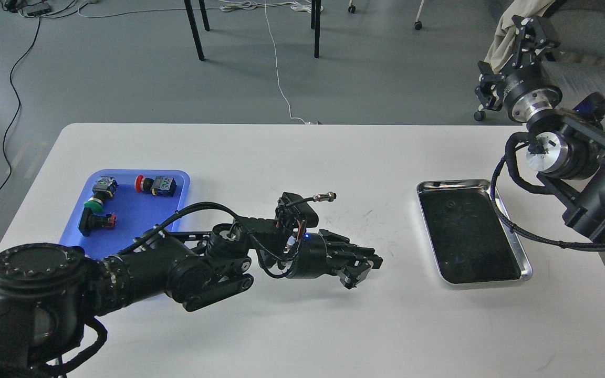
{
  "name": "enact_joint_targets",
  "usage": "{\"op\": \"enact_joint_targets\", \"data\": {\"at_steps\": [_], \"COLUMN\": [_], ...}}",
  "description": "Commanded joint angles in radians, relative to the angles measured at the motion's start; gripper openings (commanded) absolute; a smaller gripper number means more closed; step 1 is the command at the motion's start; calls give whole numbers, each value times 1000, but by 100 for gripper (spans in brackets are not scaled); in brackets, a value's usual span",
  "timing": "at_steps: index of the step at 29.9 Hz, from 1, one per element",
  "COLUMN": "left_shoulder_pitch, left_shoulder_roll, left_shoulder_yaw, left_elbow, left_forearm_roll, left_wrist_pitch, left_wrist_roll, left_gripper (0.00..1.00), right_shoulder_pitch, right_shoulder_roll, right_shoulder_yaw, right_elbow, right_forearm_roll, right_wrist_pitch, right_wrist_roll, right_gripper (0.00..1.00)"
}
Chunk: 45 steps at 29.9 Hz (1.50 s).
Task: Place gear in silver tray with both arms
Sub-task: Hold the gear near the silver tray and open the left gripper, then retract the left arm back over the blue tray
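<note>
Looking at the center of the frame, the left claw (357, 265) hangs low over the white table (292, 152), fingers drawn close together; whether it's pinching a gear I can't tell, too dark and small; no gear visible anywhere else either. The silver tray (512, 236) sits at right, well apart from that claw, dark bottom looks bare apart from a tiny speck near its top. The right claw (507, 63) is way up in the upper right, off the table, its fingers spread wide open.

My guess for doing this well: carry the left claw straight right, keep it low, clear the raised rim before letting go; the shiny bottom probably lets things slide, so release gently; the right arm's cable (512, 220) drapes over the tray's edge, watch that.

Count: two arms, one silver tray, one blue tray (176, 181) at left holding three button switches by my count.
</note>
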Motion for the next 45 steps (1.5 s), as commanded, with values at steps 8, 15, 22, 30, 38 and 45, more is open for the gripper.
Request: {"op": "enact_joint_targets", "data": {"at_steps": [8, 15, 22, 30, 38, 45], "left_shoulder_pitch": [1, -5, -100, -157, -140, -125], "left_shoulder_roll": [0, 0, 0, 0, 101, 201], "left_shoulder_yaw": [-6, -26, -104, -170, -274, -287], "left_elbow": [0, 0, 5, 5, 8, 18], "left_forearm_roll": [-41, -61, -193, -362, -472, -526], "left_wrist_pitch": [-2, -5, -38, -98, -97, -109], "left_wrist_roll": [0, 0, 0, 0, 0, 0], "left_gripper": [43, 49, 59, 77, 98, 98], "right_shoulder_pitch": [-1, -3, 0, 2, 48, 89], "right_shoulder_roll": [-1, -1, -1, -1, -22, -68], "right_shoulder_yaw": [0, 0, -2, -3, -89, -129], "right_elbow": [0, 2, 14, 41, 81, 143], "right_forearm_roll": [0, 0, -52, -78, -86, -87], "right_wrist_pitch": [0, 0, 0, 2, 2, 0], "right_wrist_roll": [0, 0, 0, 2, 3, 3], "right_gripper": [97, 98, 98, 98, 98, 98]}}
